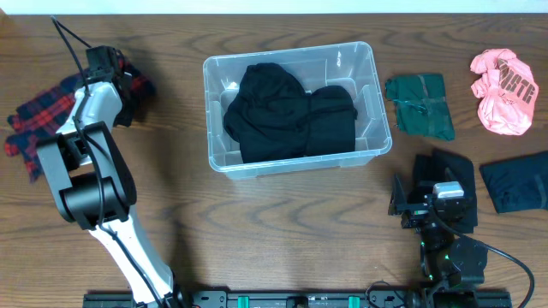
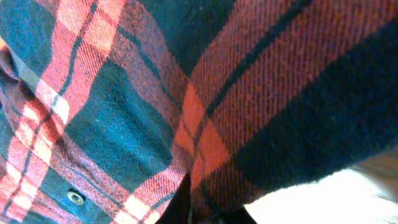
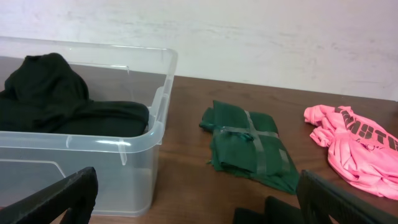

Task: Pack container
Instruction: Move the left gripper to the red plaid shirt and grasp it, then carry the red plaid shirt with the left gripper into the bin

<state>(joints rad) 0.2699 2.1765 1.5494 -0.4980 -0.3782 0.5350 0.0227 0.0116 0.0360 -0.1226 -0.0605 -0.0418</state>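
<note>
Holding black clothes: clear rect. container, rimmed.

Whole thing sits on a dark brown wood-grain table, with the grain running mostly side to side and a few knotty swirls in it. Straight ahead of the right fingers the table runs back to a plain whitish wall that's a bit blotchy and uneven in tone, and the two meet in a clean straight line. From above, that far side is just a pale strip past the table edge. The light is soft and even, with a dull sheen on the wood and only faint, fuzzy shadows.
</note>
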